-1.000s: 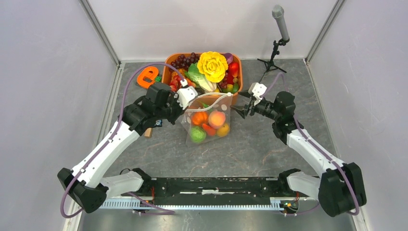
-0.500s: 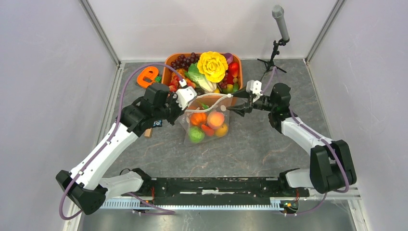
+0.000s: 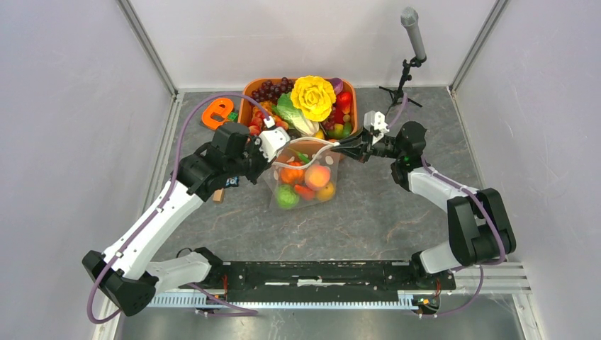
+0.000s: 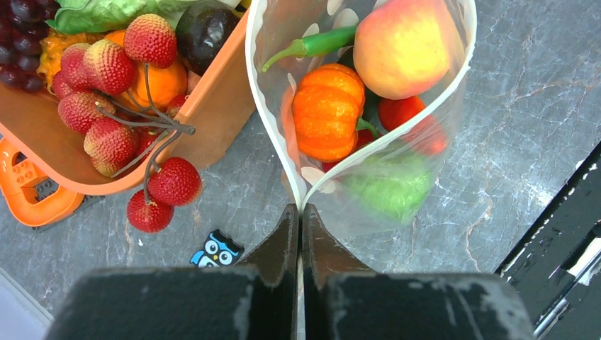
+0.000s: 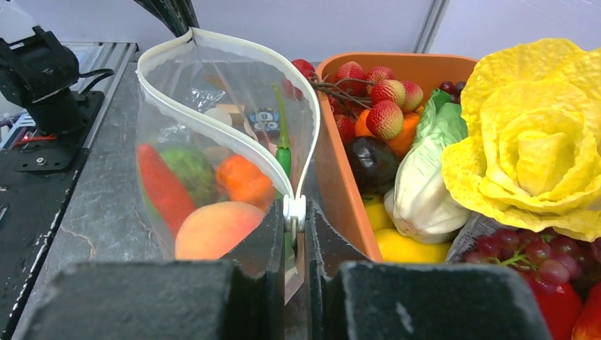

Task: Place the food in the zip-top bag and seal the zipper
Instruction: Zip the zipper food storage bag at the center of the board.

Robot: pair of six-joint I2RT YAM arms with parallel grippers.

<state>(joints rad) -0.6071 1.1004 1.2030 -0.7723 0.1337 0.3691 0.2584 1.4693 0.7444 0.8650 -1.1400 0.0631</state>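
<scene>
The zip-top bag hangs open-mouthed in front of the orange tub, stretched between both grippers. Food shows inside it: an orange pumpkin, a peach, a green chilli, a red piece and a green piece. My left gripper is shut on the bag's left corner, where the two sides of the zipper meet. At the opposite end my right gripper is shut on the zipper's small white slider. The zipper strips bow apart between the two ends.
The orange tub, right behind the bag, is heaped with toy produce, including a big yellow cabbage and grapes. A lychee bunch hangs over its rim. An orange toy piece lies left of it. A microphone stand rises at back right.
My right gripper has moved left to the bag's right end and shut on the zipper slider. The left gripper has kept its hold; the bag has shifted slightly.
</scene>
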